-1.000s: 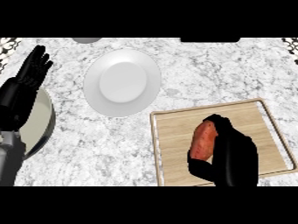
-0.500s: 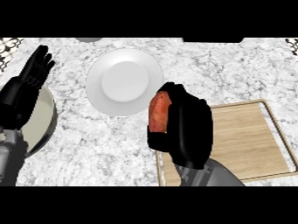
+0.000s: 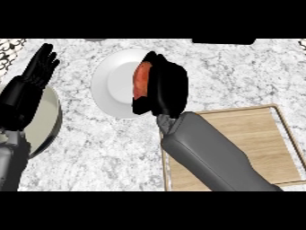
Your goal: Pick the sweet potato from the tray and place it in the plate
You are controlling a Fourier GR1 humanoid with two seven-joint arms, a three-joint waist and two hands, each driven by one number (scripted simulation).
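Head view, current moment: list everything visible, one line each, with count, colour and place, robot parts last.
sweet potato: one, orange-red, held over the right part of the plate.
plate: one, white, upper middle of the counter.
tray: one, light wood, lower right, nothing on its visible surface, partly covered by the right forearm.
round grey object: one, left edge, mostly hidden by the left arm; cannot tell what it is.
counter: one, white-grey marble.
dark object: one, top edge, cut off.
left robot hand: one, black, resting open at upper left, fingers up.
right robot hand: one, black, curled round the sweet potato.
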